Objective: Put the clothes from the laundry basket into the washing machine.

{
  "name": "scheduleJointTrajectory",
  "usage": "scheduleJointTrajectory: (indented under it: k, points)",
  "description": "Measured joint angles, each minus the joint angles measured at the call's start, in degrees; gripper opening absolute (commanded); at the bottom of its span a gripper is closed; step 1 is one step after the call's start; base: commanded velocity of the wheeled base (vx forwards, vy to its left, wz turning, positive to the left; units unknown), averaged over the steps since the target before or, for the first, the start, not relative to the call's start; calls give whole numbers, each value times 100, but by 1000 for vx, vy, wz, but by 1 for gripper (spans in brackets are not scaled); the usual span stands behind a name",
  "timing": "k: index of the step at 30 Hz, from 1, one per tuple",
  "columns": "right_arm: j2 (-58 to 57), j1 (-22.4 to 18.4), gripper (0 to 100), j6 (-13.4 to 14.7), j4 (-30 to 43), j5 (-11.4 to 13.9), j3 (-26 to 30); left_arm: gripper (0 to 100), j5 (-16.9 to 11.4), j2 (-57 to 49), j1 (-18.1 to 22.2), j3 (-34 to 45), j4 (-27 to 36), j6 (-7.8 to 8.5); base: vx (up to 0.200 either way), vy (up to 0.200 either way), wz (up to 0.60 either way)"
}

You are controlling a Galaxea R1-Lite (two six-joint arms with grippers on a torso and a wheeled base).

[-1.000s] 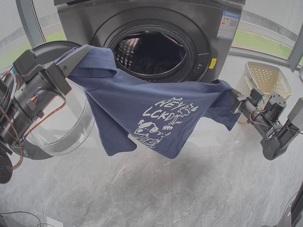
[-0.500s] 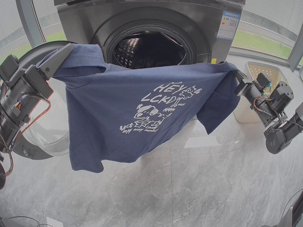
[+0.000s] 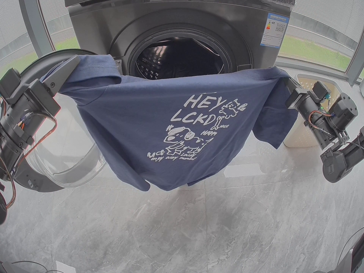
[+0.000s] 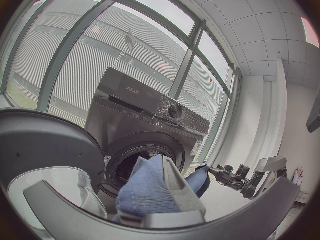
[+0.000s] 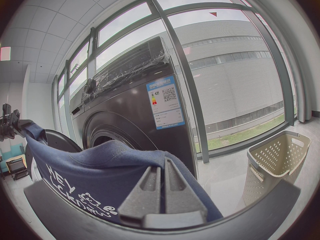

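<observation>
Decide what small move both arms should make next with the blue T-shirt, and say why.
Probably move both forward and inward: the left gripper and right gripper hold the T-shirt stretched across the front of the washing machine, whose drum opening stands open just behind it.

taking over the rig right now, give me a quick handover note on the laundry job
Left gripper: shut on one end of the navy t-shirt, beside the open door.
Right gripper: shut on the other end, near the laundry basket.
The t-shirt hangs spread between the arms, off the floor, in front of the washing machine with its drum open.
Done: t-shirt is out of the basket.
Left: get it into the drum, then check the basket; its bottom is hidden.
</observation>
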Motion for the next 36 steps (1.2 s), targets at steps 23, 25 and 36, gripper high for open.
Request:
scheduleJointTrajectory:
  k: [23,25,36]
  points:
    - [-372,581,0,-17,2,-351,63,0,149,857,-41,-194,-795,91,0,0,0]
    - [-385,579,0,-15,2,-351,63,0,151,883,-44,-199,-795,91,0,0,0]
    - [-418,610,0,-9,6,-367,108,0,143,940,-124,-212,-795,96,0,0,0]
